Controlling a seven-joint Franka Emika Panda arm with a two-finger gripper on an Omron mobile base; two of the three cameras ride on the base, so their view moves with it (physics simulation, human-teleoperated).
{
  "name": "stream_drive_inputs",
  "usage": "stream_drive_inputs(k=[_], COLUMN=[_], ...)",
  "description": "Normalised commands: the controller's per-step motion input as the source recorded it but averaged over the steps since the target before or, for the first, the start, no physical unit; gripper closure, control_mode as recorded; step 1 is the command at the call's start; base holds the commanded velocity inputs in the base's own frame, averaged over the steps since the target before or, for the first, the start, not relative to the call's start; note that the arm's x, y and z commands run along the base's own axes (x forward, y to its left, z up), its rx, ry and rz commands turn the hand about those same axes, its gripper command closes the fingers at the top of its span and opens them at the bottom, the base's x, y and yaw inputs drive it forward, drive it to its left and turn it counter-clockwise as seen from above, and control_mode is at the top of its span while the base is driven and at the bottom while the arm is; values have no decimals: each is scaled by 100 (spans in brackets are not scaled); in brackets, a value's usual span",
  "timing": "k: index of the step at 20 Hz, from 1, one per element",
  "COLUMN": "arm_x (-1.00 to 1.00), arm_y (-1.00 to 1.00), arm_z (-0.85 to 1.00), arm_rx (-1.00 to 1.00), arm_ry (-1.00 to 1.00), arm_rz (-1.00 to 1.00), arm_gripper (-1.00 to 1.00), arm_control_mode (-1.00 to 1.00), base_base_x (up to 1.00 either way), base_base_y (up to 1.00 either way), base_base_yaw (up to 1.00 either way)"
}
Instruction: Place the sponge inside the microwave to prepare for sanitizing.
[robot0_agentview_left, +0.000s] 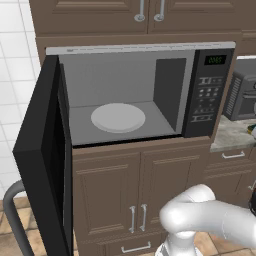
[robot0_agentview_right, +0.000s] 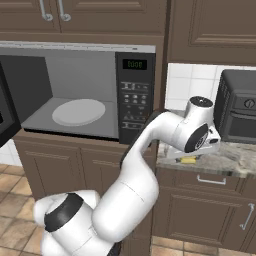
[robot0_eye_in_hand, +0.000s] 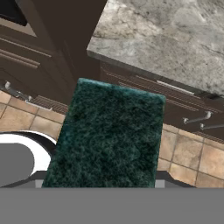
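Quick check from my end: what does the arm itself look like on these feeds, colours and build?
The arm is glossy white, made of thick rounded tube segments. Its joints have dark grey or black caps and rings, clearest at the round wrist joint and the base joint. I see no loose cables or markings. In the left base view, a white elbow shows at the lower right.

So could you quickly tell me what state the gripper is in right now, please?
Gripper: shut on the sponge, whose dark scouring face fills the space between the fingertips in the hand view, lifted off the counter.
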Motion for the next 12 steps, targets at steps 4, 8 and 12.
stream_drive_inputs(k=[4, 8, 12], arm_x=[-44, -38, -27], arm_y=[55, 58, 68], arm_z=[25, 23, 19], arm_rx=[0, 1, 0], arm_ry=[0, 0, -1], arm_rz=[0, 0, 0], arm_gripper=[100, 100, 100], arm_control_mode=[-100, -100, -100], base_base_x=[0, 0, 0], base_base_y=[0, 0, 0], base_base_yaw=[0, 0, 0])
